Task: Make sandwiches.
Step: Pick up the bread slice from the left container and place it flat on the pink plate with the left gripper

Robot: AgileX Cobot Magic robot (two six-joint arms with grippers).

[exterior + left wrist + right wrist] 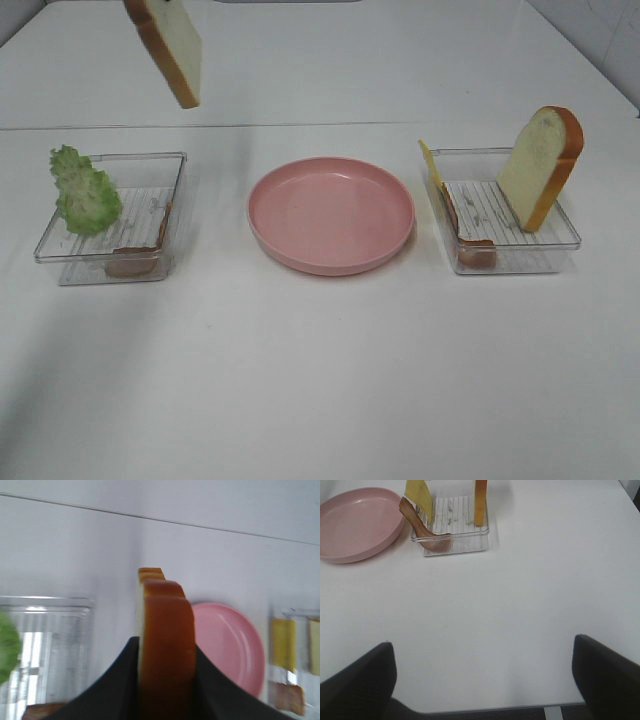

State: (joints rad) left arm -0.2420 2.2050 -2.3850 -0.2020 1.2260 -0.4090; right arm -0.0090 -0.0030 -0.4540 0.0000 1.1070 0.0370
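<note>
A bread slice (pixel 165 45) with an orange-brown crust hangs tilted high over the back left of the table. In the left wrist view my left gripper (pixel 166 680) is shut on this bread slice (pixel 167 640), with a black finger on each side. Ruffled green lettuce (pixel 85 190) and a bacon strip (pixel 135 262) sit in the left clear tray (pixel 175 160). The right clear tray (pixel 560 240) holds a second bread slice (pixel 540 165) standing on edge, a yellow cheese square (pixel 430 165) and bacon (pixel 472 250). My right gripper (pixel 485 680) is open over bare table, short of that tray (pixel 452 545).
A pink round plate (pixel 330 213) lies between the two trays with nothing on it. The table is white, and a seam line (pixel 320 125) runs across it behind the trays. Neither arm shows in the exterior high view.
</note>
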